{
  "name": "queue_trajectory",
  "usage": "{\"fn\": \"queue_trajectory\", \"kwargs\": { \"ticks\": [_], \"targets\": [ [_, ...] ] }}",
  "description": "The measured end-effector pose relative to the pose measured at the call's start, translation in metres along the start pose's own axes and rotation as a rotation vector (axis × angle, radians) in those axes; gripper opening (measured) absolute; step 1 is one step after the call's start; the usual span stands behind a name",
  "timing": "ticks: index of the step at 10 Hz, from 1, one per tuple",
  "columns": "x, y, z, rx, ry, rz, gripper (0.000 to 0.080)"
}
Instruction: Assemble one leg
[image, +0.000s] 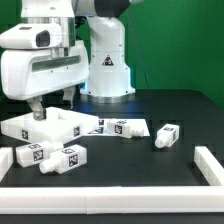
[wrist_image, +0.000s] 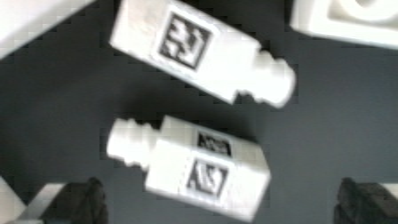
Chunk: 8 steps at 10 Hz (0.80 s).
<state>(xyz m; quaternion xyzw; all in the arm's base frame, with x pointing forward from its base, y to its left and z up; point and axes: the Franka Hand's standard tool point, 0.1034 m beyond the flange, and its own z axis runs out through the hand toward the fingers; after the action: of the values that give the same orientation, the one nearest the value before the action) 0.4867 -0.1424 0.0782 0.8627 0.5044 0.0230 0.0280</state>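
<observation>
Fingers (wrist_image: 80, 200) of the tool (wrist_image: 222, 200) stand wide apart, gripping nothing, over a white blocky plastic leg (wrist_image: 187, 165) with black-and-white tags; a second leg (wrist_image: 192, 50) lies just beside it on the black tabletop (wrist_image: 71, 100).

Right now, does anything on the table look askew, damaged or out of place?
Nothing looks damaged or spilled. The only mild oddity is one leg lying apart toward the exterior view's right, skewed compared with the others. The gripper is open and holds nothing.
</observation>
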Motion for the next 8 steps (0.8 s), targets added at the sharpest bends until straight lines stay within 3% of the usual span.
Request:
{"fn": "queue_trajectory", "kwargs": {
  "ticks": [1, 3, 4, 8],
  "targets": [
    [-0.026, -0.017, 0.01, 0.011, -0.02, 0.029, 0.065],
    [-0.078, -0.031, 0.032, 0.053, -0.062, 0.09, 0.065],
    [-0.086, -0.034, 0.038, 0.064, -0.068, 0.097, 0.065],
    [-0.085, -0.035, 0.039, 0.068, -0.068, 0.101, 0.065]
  ]
}}
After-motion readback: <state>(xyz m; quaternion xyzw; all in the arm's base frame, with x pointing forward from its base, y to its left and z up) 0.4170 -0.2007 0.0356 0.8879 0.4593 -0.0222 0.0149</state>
